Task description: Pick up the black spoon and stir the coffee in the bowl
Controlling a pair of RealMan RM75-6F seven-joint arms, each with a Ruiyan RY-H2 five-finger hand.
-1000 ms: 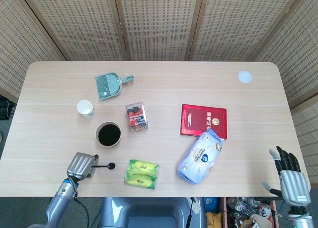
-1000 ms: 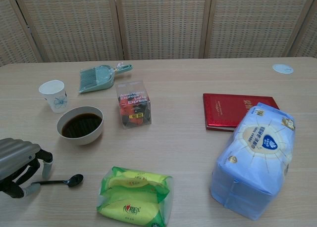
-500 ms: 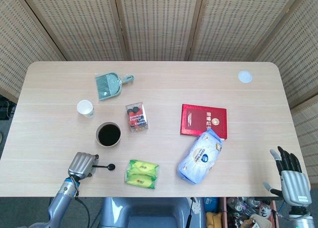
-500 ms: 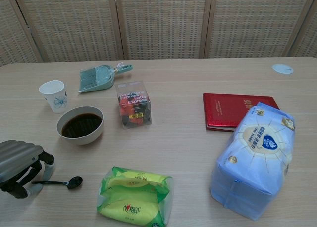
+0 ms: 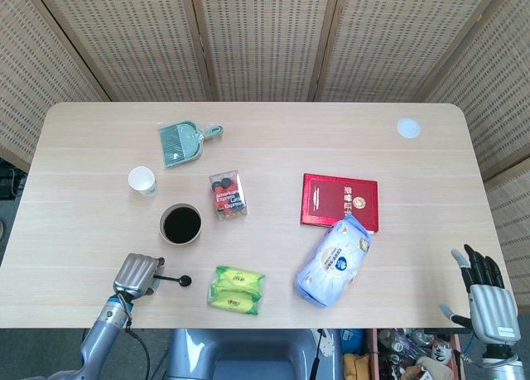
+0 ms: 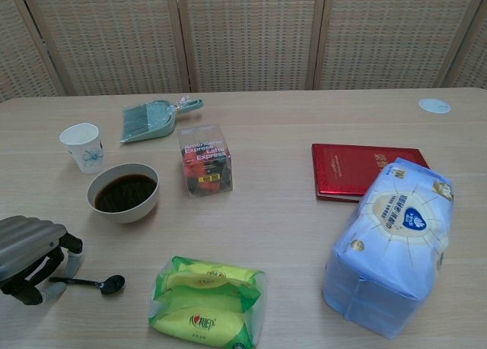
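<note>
Left hand at the surface's near edge, fingers clamped on one spoon; one bowl near. Right hand off-surface, fingers apart.

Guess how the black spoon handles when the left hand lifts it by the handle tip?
The black spoon looks thin and rigid, so probably light and stiff. The left hand has only the handle's end between its fingers, so the bowl end may droop or swivel. Lying flat on the table, it leaves little to grip; it could slip.

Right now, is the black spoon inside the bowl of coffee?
No, the black spoon lies on the table at the left hand, apart from the bowl.
</note>
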